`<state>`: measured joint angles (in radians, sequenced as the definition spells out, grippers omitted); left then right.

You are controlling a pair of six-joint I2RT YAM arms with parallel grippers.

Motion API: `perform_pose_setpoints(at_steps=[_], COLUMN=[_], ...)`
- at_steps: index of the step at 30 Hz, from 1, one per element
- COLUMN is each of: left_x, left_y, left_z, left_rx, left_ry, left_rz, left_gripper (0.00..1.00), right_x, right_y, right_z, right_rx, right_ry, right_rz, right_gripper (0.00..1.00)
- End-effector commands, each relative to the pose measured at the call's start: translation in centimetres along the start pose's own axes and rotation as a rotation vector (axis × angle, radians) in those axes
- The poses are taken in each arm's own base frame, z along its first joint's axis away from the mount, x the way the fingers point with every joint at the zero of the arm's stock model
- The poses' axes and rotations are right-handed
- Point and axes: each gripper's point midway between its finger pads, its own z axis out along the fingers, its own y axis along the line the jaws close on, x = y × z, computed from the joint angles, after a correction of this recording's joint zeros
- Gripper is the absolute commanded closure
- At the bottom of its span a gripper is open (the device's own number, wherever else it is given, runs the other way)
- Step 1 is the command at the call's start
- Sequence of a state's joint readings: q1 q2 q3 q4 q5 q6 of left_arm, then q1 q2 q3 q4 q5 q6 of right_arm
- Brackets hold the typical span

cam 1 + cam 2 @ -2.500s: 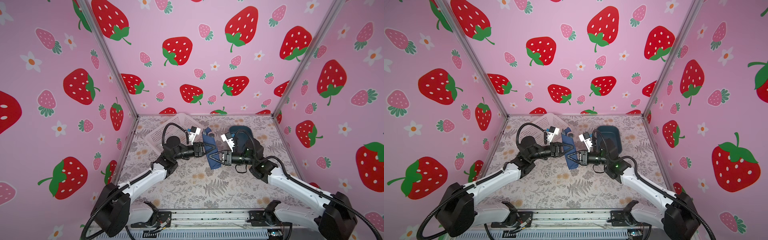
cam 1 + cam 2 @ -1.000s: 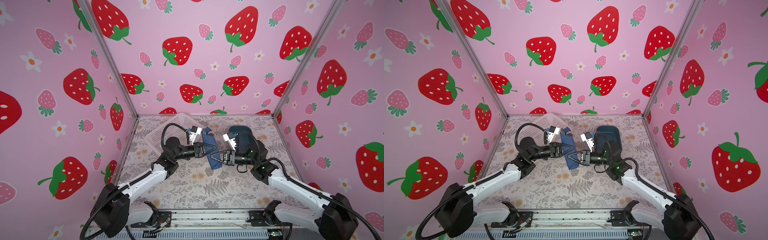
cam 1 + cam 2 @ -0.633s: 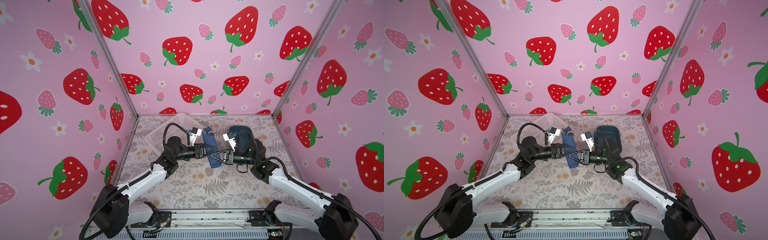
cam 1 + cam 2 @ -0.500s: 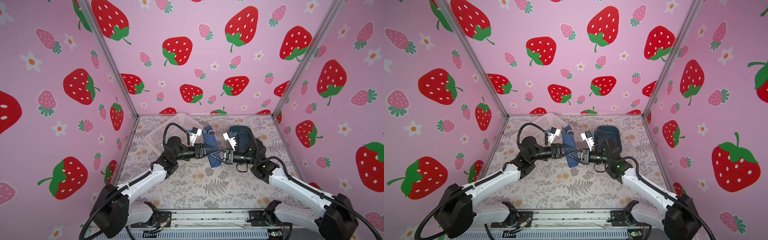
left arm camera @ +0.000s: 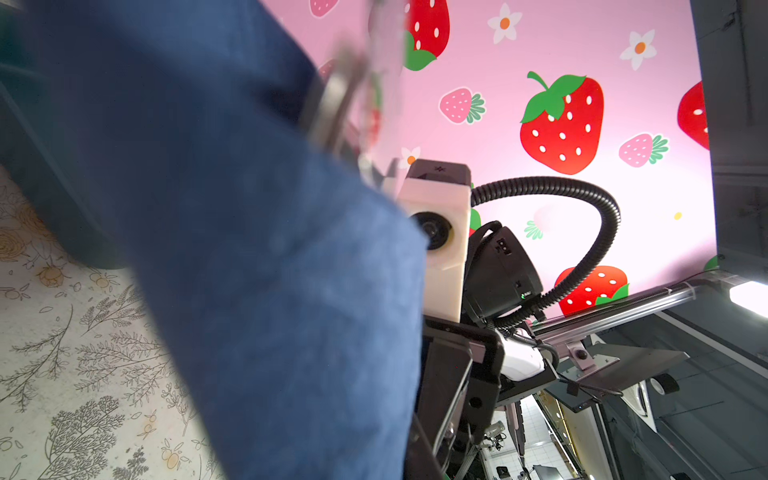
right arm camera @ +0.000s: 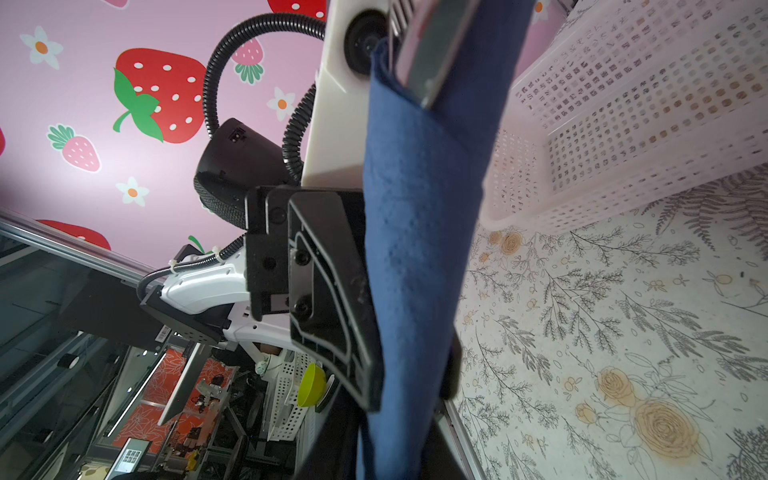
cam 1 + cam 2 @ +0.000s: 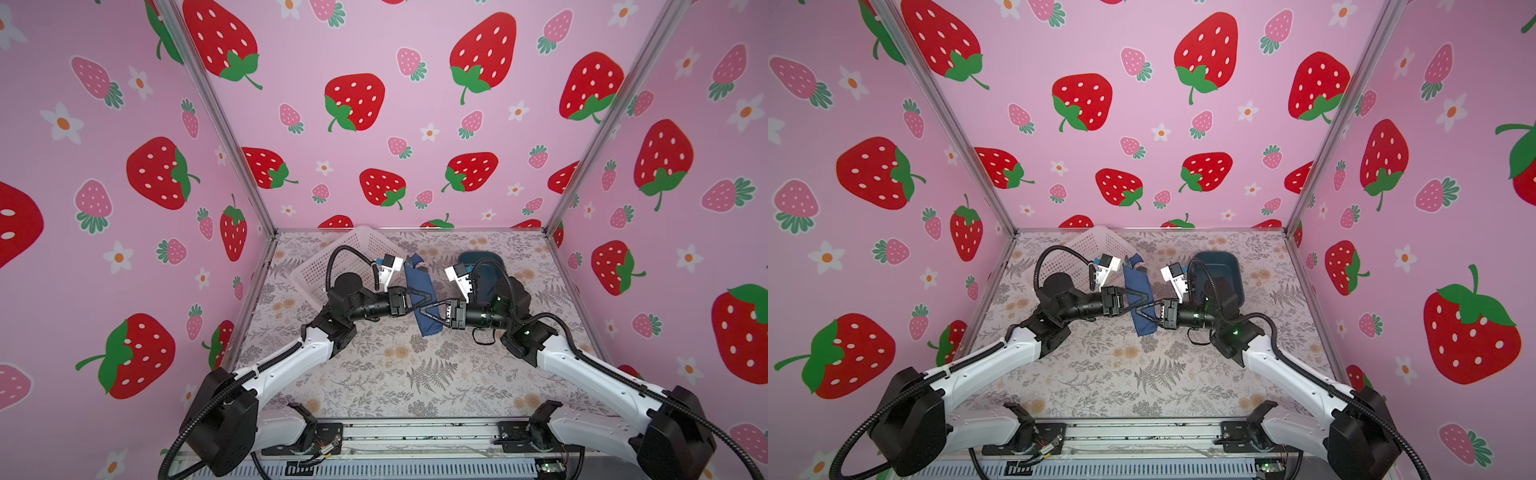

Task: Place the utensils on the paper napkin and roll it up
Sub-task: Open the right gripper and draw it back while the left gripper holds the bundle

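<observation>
Barely any shift since 2.5 s back: L gripper (image 7: 428,296) nudged inward on the rolled paper napkin (image 7: 415,277), mid-frame in both top views. It's clamped on the roll. R gripper (image 7: 423,311) sits at the lower end, gripping it. With utensils (image 6: 432,50) poking out the upper end, keep your pinch even and turn slow.

Both top views look from high above the front edge of the table (image 7: 399,374) down toward the back wall (image 7: 415,124), far enough to hold the whole table, and they share nearly all the scene. The two wrist cameras sit very close to the paper napkin (image 5: 270,270) and face one another across it, so each shows the other's white housing (image 5: 436,232) behind it.
</observation>
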<state>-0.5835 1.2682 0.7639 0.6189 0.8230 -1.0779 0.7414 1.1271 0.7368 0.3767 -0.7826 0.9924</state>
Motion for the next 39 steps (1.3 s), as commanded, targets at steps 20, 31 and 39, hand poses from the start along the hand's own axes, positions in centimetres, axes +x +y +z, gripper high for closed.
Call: perform_pose_setpoints(at_steps=[20, 31, 39], left_x=[-1.8, -3.2, -4.7], left_y=[-2.3, -2.5, -2.7], left_z=[-1.7, -3.4, -4.5], left_rx=[0.045, 0.039, 0.042], left_ry=[-0.049, -0.084, -0.12], left_rz=[0.064, 0.077, 0.08], left_gripper=[0.82, 0.82, 0.82], right_x=[-6.7, -5.8, -5.5], right_y=[-3.9, -12.1, -16.1], right_z=[-7.9, -7.4, -4.7], right_rx=[0.273, 0.478, 0.56], right_ry=[-0.371, -0.344, -0.282], right_rz=[-0.005, 0.175, 0.245], right_gripper=[0.56, 0.53, 0.5])
